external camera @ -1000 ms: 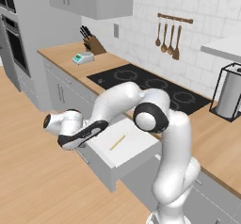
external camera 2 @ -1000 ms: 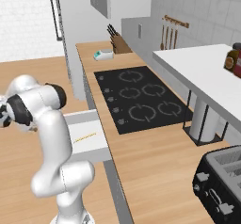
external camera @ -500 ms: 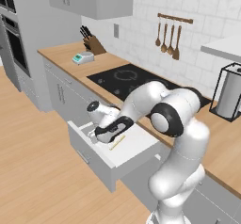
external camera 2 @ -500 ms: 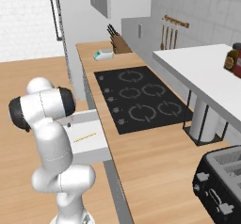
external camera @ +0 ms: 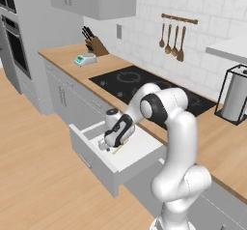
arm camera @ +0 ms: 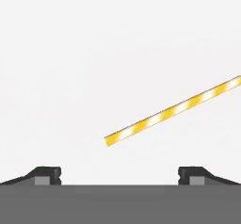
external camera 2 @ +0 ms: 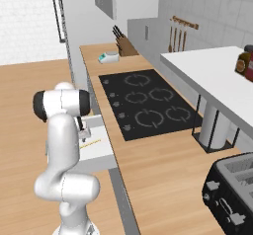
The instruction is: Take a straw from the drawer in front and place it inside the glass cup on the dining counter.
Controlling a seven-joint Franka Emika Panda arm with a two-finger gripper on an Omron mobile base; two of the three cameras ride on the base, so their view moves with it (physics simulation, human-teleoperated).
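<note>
My two-finger gripper [arm camera: 120, 173] hangs with its jaws spread wide above the thin yellow-and-white striped straw [arm camera: 173, 111], which lies flat on the white floor of the pulled-out light-grey drawer [external camera: 91, 159]. The straw sits off-centre and slanted between the tips, so I judge that closing here could nudge or roll it away.

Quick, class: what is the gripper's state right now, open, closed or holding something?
Gripper: open, holding nothing; it hangs over the straw lying on the white floor of the drawer.
</note>
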